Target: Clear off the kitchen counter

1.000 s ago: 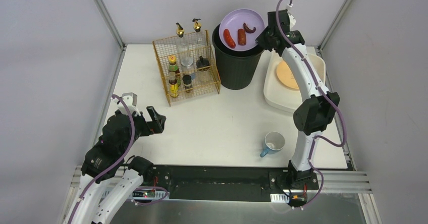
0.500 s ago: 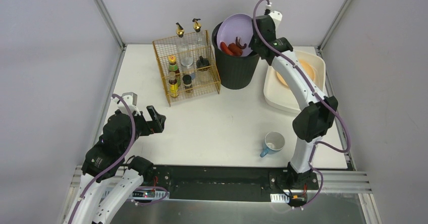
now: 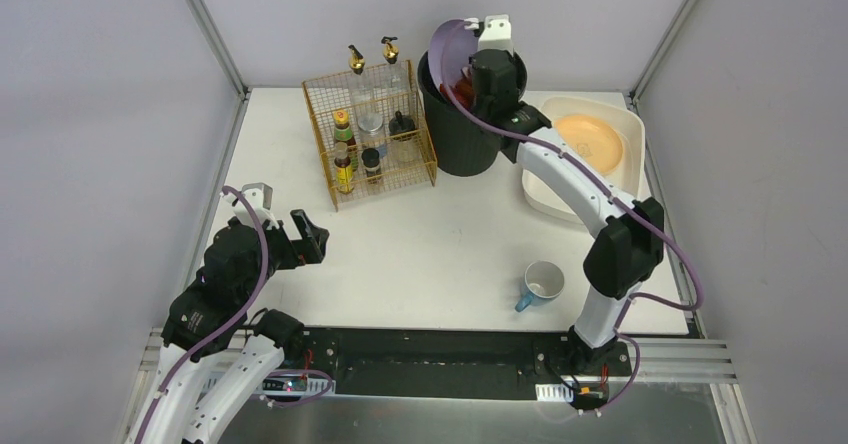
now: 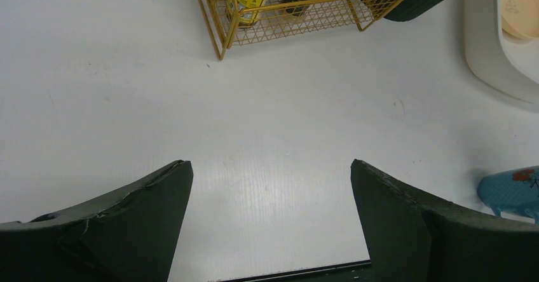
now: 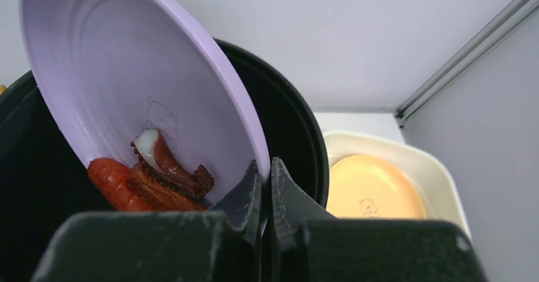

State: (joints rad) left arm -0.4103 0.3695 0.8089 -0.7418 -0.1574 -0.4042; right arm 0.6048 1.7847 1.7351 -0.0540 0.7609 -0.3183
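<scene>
Rail (image 3: 430, 349) comes first, black along the near edge, and behind it the white surface (image 3: 450, 234) runs back to the far wall. At its near left the left jaws hang wide apart over a bare patch, holding nothing. Toward the near right a blue mug (image 3: 542, 284) stands upright, well apart from both arms. Farther back a yellow wire rack (image 3: 370, 134) of bottles sits left of centre, a black bin (image 3: 465, 144) just beside it, and a white tub (image 3: 540, 196) at the right with an orange plate (image 3: 590, 142) lying in it. Over the bin's mouth the right jaws are pinched together on the rim of a purple plate (image 5: 140, 85), tipped steeply so that the food (image 5: 146, 180) has gathered at its low edge, not yet fallen. The surface itself is fixed, stiff and smooth: nothing on it to take hold of, and I judge that loose items would slide easily across it. The purple plate looks light, rigid and slick, so the rim pinch suits it but could slip when tilted. The mug is probably best taken by its wall or handle.
</scene>
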